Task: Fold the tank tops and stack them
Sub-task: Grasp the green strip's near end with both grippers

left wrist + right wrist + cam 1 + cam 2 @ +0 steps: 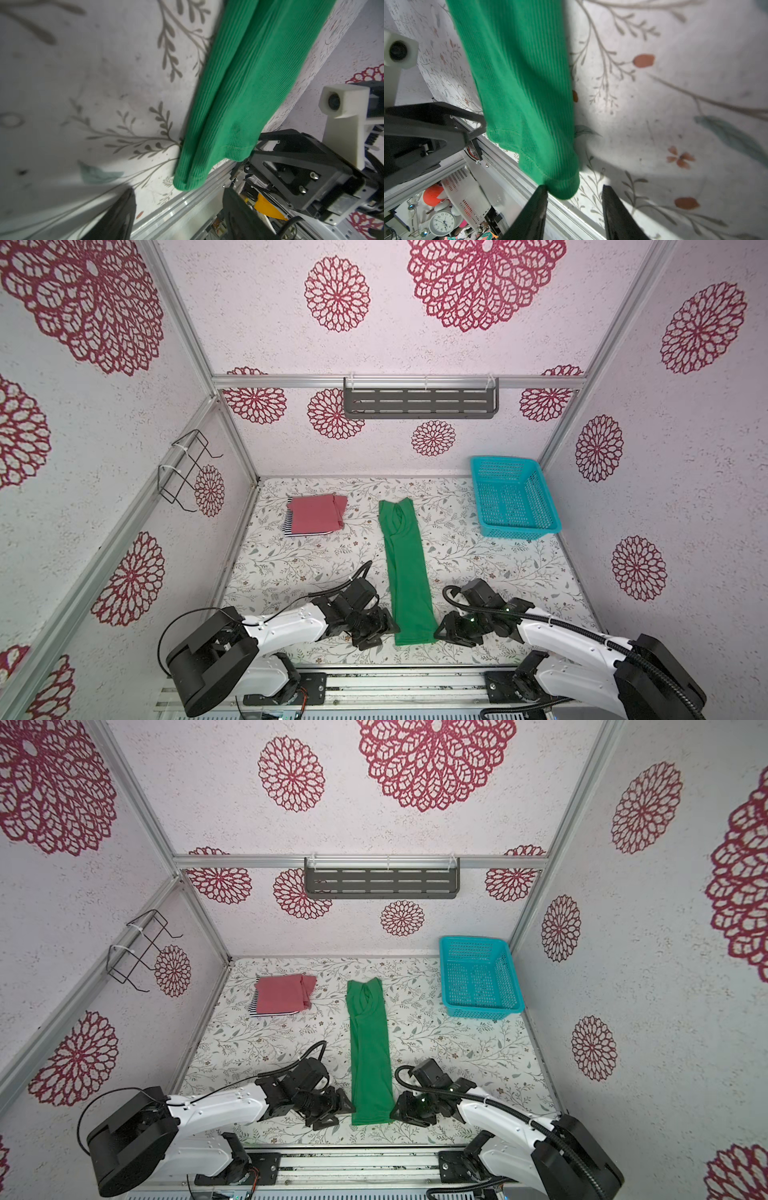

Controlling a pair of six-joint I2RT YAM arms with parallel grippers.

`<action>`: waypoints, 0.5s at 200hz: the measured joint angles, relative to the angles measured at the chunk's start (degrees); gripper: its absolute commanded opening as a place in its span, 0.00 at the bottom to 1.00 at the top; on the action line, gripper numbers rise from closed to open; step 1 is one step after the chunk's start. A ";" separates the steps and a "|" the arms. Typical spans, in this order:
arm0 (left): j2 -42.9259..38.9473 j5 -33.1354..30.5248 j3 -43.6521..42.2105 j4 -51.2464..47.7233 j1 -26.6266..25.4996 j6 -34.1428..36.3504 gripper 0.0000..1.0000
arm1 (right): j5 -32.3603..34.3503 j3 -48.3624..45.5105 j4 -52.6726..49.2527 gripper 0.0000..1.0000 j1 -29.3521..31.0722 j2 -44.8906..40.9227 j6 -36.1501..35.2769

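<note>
Flanking green tank top (405,572): left gripper (384,635), right gripper (442,632).

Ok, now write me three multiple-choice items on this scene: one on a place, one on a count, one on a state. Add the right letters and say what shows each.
1. The green top has its near end:
A. on the other tops
B. against the back wall
C. between the left hand and the right hand

2. Tops stacked at the far left of the table:
A. one
B. two
C. three

3. The green top is:
A. folded into a long narrow strip, lying flat
B. crumpled in a heap
C. spread fully open

Answers:
1 C: in both top views the two hands flank its near hem.
2 B: the red-pink top lies on the striped top, and nothing else is there.
3 A: it runs as one narrow band along the table.
</note>
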 measured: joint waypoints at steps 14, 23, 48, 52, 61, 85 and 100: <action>1.44 0.07 -0.44 3.23 -0.72 -1.79 0.59 | -0.20 -0.28 0.57 0.44 0.00 -0.02 0.11; 2.67 0.55 -0.52 5.33 -1.11 -2.86 0.55 | -0.20 -0.44 1.03 0.44 0.00 -0.02 0.35; 5.92 1.75 -0.42 9.75 -2.23 -4.33 0.45 | -0.20 -0.61 2.12 0.47 0.00 -0.17 0.63; 6.23 1.79 -0.44 10.23 -2.29 -4.57 0.43 | -0.17 -0.61 2.32 0.47 0.00 -0.31 0.87; 6.84 2.08 -0.48 11.10 -2.56 -4.70 0.39 | -0.17 -0.61 2.71 0.47 0.00 -0.59 0.96; 7.91 2.51 -0.76 12.41 -2.69 -4.98 0.29 | -0.20 -0.61 4.46 0.45 0.00 -0.52 1.49; 8.50 2.62 -0.74 12.55 -2.73 -4.83 0.21 | -0.20 -0.61 5.70 0.44 0.00 -0.09 1.99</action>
